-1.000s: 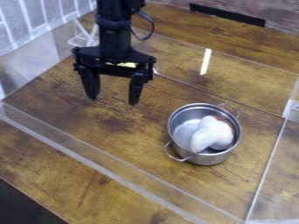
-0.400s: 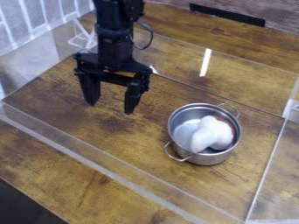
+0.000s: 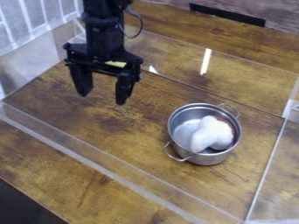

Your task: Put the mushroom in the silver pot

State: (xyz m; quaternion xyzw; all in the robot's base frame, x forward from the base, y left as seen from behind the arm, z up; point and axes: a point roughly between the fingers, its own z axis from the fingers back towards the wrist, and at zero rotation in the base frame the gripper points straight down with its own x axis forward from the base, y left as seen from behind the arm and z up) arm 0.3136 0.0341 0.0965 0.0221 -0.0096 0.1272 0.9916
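In the camera view, the black gripper (image 3: 103, 88) hangs at ten o'clock from the centre, its fingers spread, with nothing seen between them, so I judge it released. The silver pot (image 3: 205, 135) is at four o'clock from the centre, on the wooden table (image 3: 111, 144), upright, with its wire handles at about one and seven o'clock of the rim. It looks like brushed, shiny steel, round and open-topped, and a smooth, white, rounded lump (image 3: 205, 134) fills much of its mouth. A small yellowish item (image 3: 114, 64) shows behind the gripper, at one o'clock from it; the picture is too coarse to settle whether that or the white lump is the mushroom. Should the mushroom be the item behind, the fingers could shove it away or close on air if they come down off line. On the way to four o'clock, a low carry could catch the rim or a handle and drag the pot. With the white lump taking up so much room, a mushroom let go on top could roll off its curve and drop outside.
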